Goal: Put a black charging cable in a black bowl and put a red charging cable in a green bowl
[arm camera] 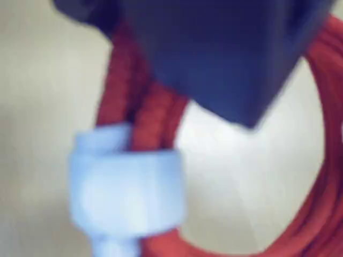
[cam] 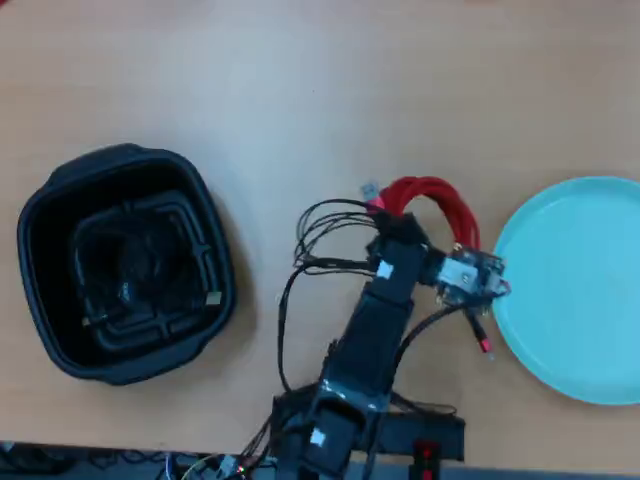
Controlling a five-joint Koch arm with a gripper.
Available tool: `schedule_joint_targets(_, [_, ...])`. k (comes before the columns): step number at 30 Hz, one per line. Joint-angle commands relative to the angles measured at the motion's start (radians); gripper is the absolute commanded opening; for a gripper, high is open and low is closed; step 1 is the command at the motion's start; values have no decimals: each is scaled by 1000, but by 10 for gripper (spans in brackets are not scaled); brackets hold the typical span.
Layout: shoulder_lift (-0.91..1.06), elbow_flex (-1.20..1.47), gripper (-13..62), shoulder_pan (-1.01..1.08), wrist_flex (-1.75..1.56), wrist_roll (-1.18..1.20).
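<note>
In the wrist view the red charging cable [arm camera: 155,115] fills the blurred frame, its strands bound by a white tie [arm camera: 126,182] and running up under a dark jaw of my gripper [arm camera: 182,91]. From overhead the red charging cable [cam: 432,196] arches up out of the gripper [cam: 396,216], which looks shut on it, and one plug end [cam: 483,343] hangs by the green bowl [cam: 575,290] at the right. At the left, the black bowl [cam: 60,200] holds the thin black charging cable [cam: 211,297], its light plug tip near the bowl's right wall.
The arm's base [cam: 345,420] and its loose black wires [cam: 320,240] sit at the near table edge. Bare wooden tabletop [cam: 300,90] spreads between and behind the two bowls.
</note>
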Motion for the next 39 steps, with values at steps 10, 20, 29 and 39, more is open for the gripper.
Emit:
schedule_joint_targets(10, [-25, -215, -74, 314, -6, -181])
schedule_joint_targets(20, [-333, -626, -74, 423, 8, -247])
schedule_joint_targets(29, [-480, -887, -74, 551, -3, -321])
schedule_joint_targets(39, [-646, -1019, -74, 744, -54, -428])
